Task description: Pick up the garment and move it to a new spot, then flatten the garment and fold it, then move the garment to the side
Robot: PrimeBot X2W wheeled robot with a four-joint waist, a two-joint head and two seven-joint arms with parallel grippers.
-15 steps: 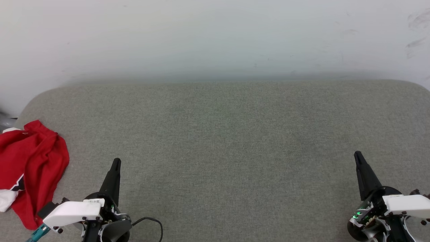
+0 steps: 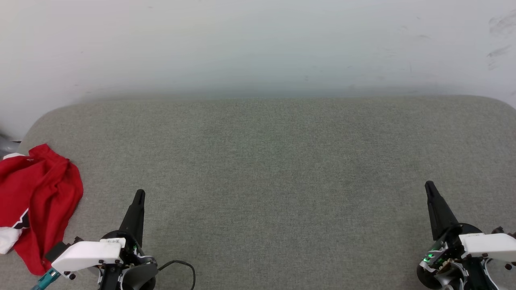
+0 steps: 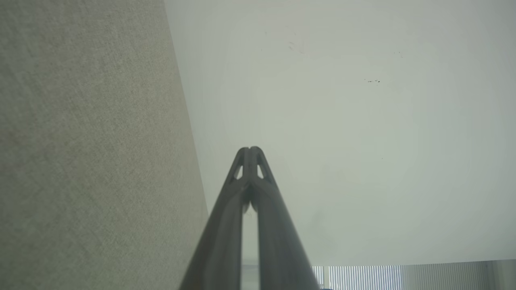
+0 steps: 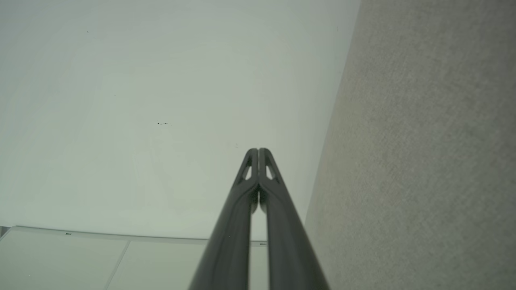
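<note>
While the garment [image 2: 38, 201] sits crumpled at the far left edge of the grey cushion [image 2: 266, 169], the left gripper [image 2: 139, 195] is near it, pinched closed and empty; the right gripper [image 2: 429, 186], also closed, is well apart

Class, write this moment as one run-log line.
garment: crumpled, far left of grey surface | left gripper: shut, empty | right gripper: shut, empty

Seemingly a bare test room: grey fabric-covered table [image 2: 274, 169] against a scuffed white wall [image 2: 258, 44] (slatted blinds [image 3: 363, 278] beyond).
</note>
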